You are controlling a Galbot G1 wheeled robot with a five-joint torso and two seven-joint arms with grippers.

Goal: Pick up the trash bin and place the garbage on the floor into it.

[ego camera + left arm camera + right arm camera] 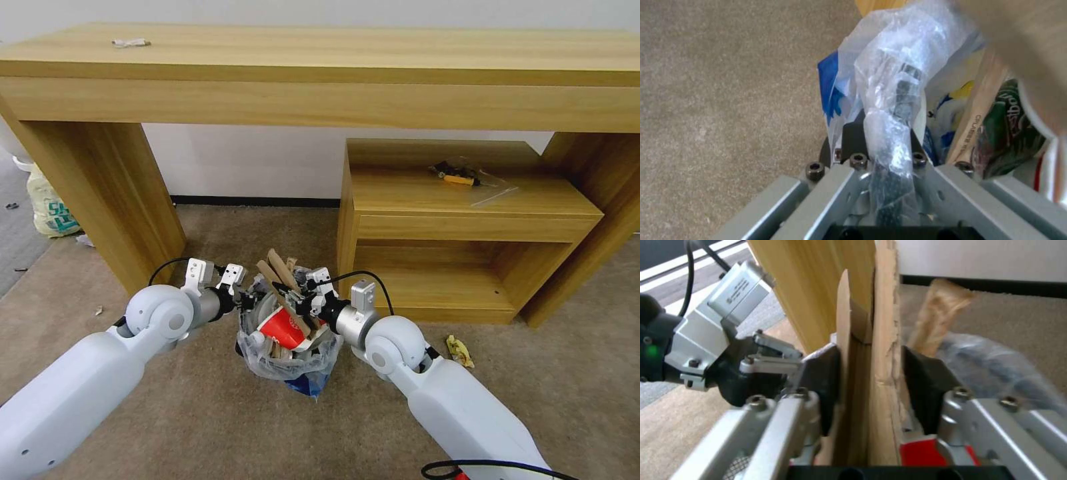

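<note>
Gripping crinkly bag-lined trash bin [287, 347] rim: left end effector [245, 298]; right end effector [869, 373] releasing flat torn cardboard [871, 350].

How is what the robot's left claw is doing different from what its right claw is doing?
The left gripper pinches the trash bin by its bagged rim; the right gripper is letting go of cardboard. The left sits at the bin's edge, the right over its middle. Only the left is shut on something.
</note>
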